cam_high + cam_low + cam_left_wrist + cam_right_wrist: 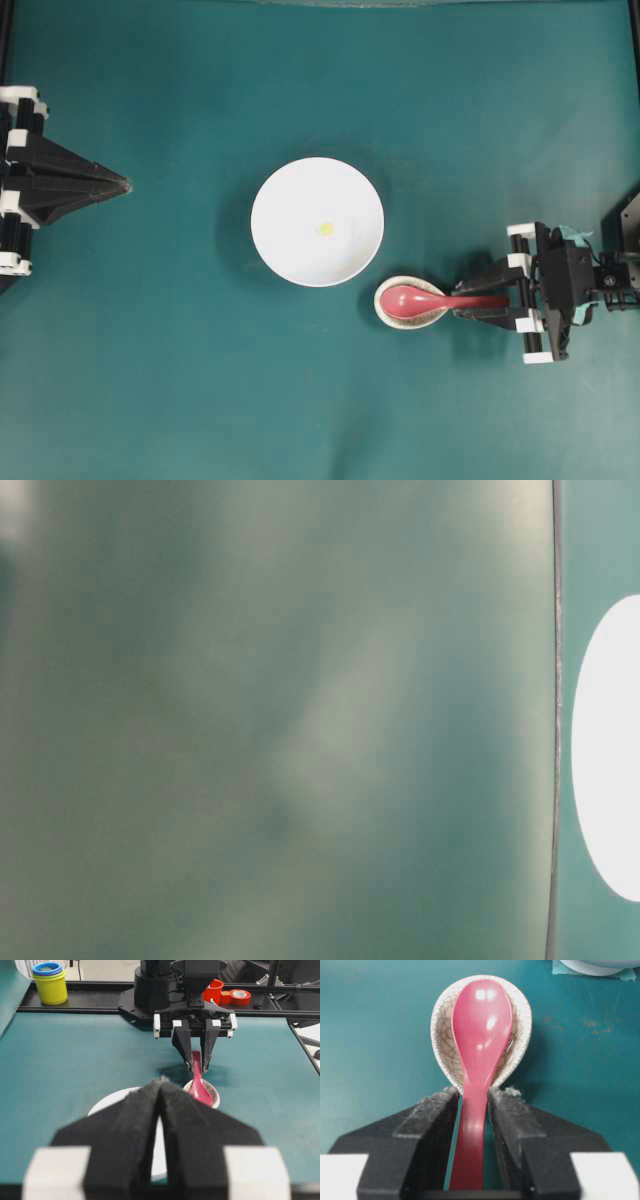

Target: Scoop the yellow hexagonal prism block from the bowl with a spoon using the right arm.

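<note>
The white bowl [270,190] sits mid-table with the tiny yellow hexagonal prism block [325,229] lying inside it. The red-pink spoon [410,298] rests with its scoop in a small crackle-glazed dish [385,312] just right of the bowl. My right gripper [462,299] straddles the spoon's handle. In the right wrist view the handle [470,1150] runs between the two fingers of this gripper [472,1092], with thin strips of table showing beside it, so the jaws stand open. My left gripper [125,185] is shut and empty at the far left edge.
Behind the right arm's base stand stacked yellow and blue cups [50,982], a red cup [215,990] and tape rolls [240,996]. The table-level view is blurred and shows only part of the bowl [610,750].
</note>
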